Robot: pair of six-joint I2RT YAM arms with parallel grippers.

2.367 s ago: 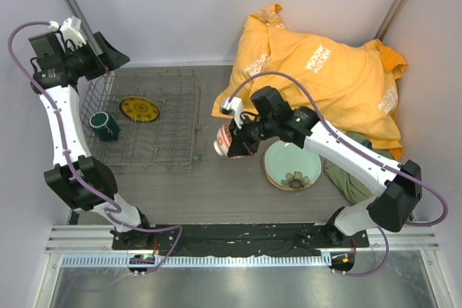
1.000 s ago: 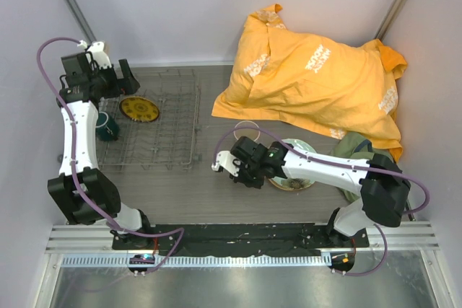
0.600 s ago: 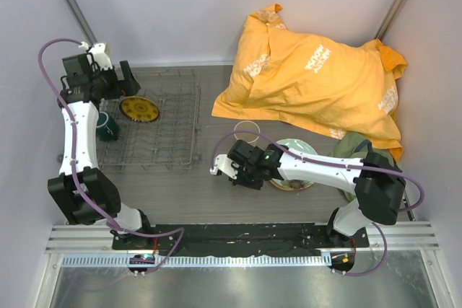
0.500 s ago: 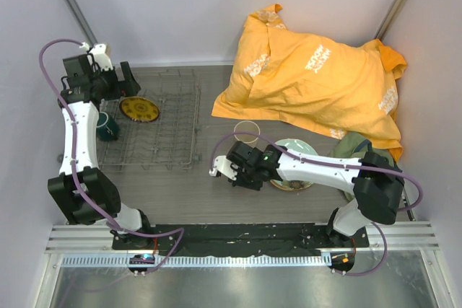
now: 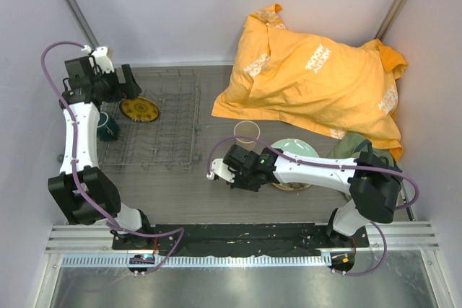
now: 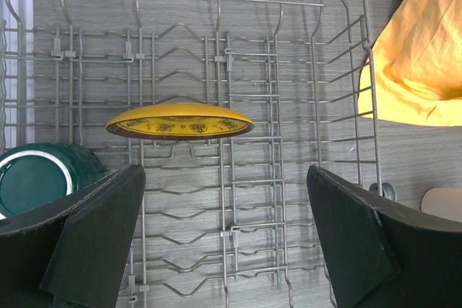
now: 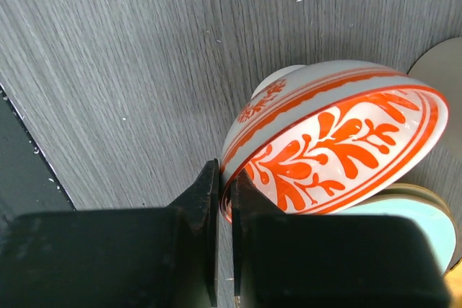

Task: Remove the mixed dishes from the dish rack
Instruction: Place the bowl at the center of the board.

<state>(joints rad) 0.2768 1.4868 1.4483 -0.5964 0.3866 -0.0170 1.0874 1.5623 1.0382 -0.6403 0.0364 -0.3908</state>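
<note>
While a large crumpled orange cloth [image 5: 317,70] fills the far right corner of the grey wood-grain table [image 5: 188,185], the rectangular grey wire dish rack [image 5: 170,135] lies on the table's left half, close to the far edge. Two dishes are in it. The small yellow plate with a dark pattern [image 6: 180,120] stands tilted among the prongs at the rack's far left part. The dark green mug [image 6: 40,174] rests near it, against the rack's left side.

Right of the table's centre, towards the near edge, the pale green plate with a flower mark [image 5: 296,148] lies flat, partly covered by the right arm. The beige handleless cup [image 5: 246,132] stands upright just beside that plate's far left rim.

The left gripper [image 6: 225,171] hovers over the rack's far left corner with its jaws spread wide and nothing between them. The right gripper [image 7: 225,192] is low over the table beside the green plate's left rim, jaws pinched tight on the rim of the small white bowl with a red-orange leaf pattern [image 7: 339,142]. The bowl is tilted, its foot close to the table; whether it touches cannot be told.
</note>
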